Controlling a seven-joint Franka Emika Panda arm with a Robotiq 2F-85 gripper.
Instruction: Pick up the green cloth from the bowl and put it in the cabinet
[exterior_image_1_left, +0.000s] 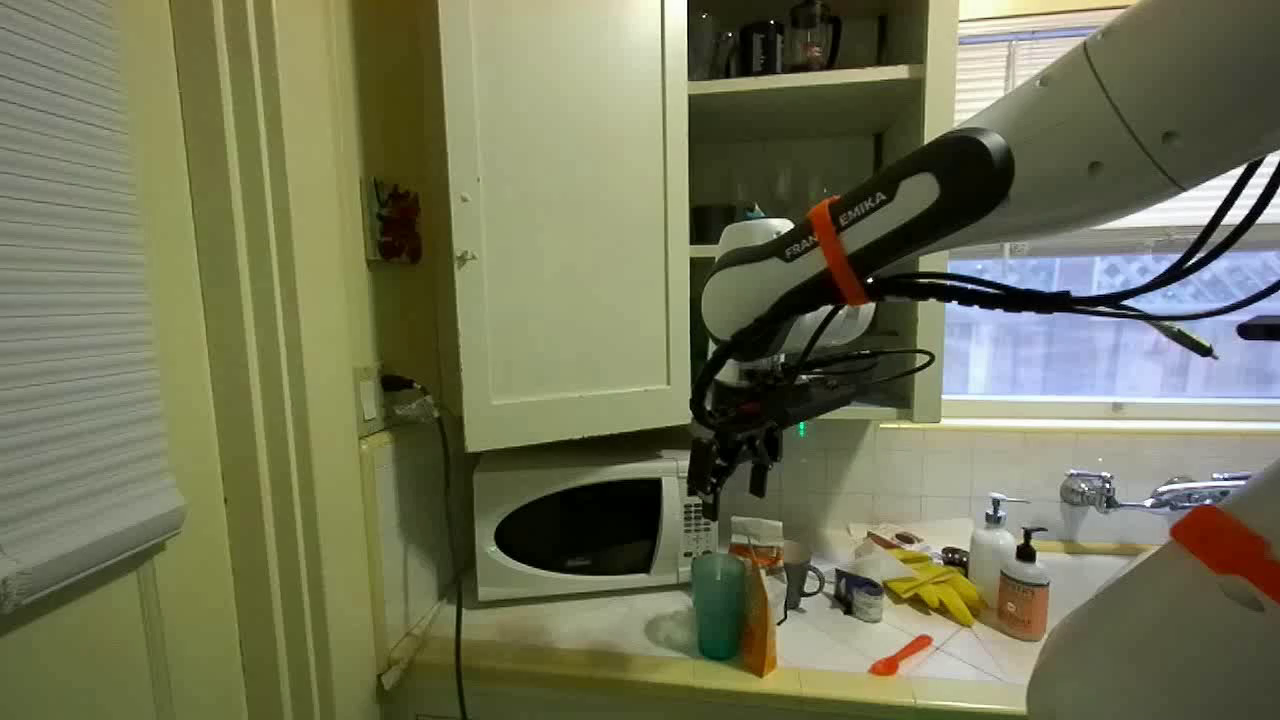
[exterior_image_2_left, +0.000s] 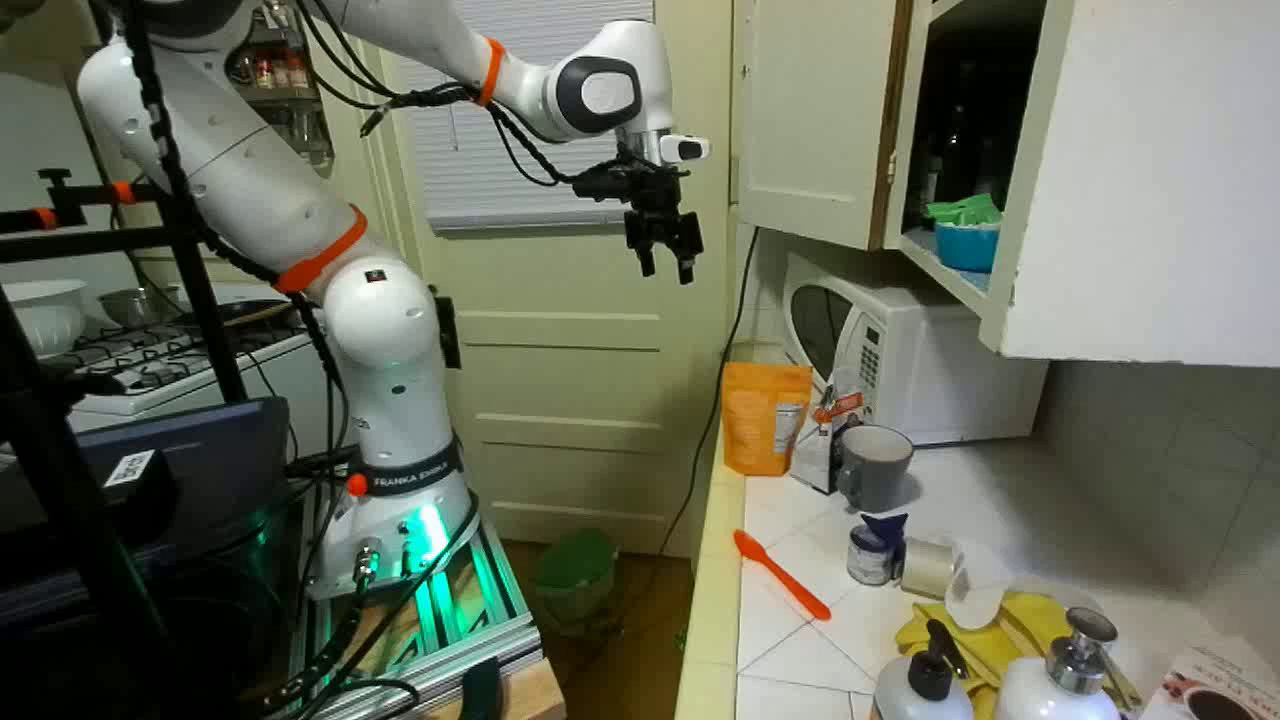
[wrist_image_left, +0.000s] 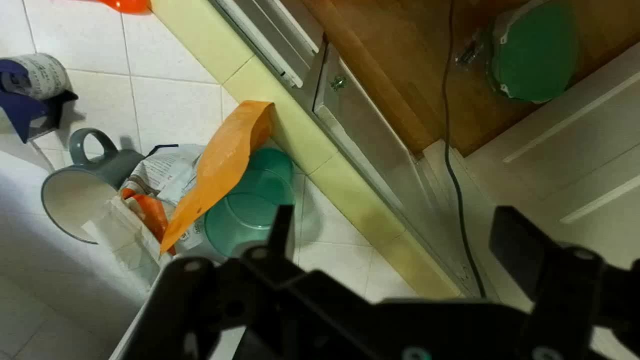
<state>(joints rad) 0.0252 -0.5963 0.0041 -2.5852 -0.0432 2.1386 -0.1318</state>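
Note:
The green cloth (exterior_image_2_left: 965, 210) lies in a blue bowl (exterior_image_2_left: 967, 247), bunched above its rim. The bowl stands on the bottom shelf of the cabinet (exterior_image_2_left: 1040, 140), whose door (exterior_image_2_left: 820, 120) is open. In an exterior view the cabinet's open door (exterior_image_1_left: 575, 210) shows, but the bowl and cloth are hidden, with the arm across that part of the opening. My gripper (exterior_image_2_left: 667, 272) points down, open and empty, outside the cabinet and apart from the bowl. It also shows in an exterior view (exterior_image_1_left: 735, 492). In the wrist view its fingers (wrist_image_left: 394, 212) are wide apart with nothing between them.
Below the cabinet a white microwave (exterior_image_1_left: 575, 525) stands on the tiled counter. A teal cup (exterior_image_1_left: 718, 605), orange pouch (exterior_image_2_left: 765, 420), grey mug (exterior_image_2_left: 878, 468), red spoon (exterior_image_2_left: 782, 575), yellow gloves (exterior_image_1_left: 935, 585) and soap bottles (exterior_image_1_left: 1023, 595) are on the counter. Glassware stands on upper shelves.

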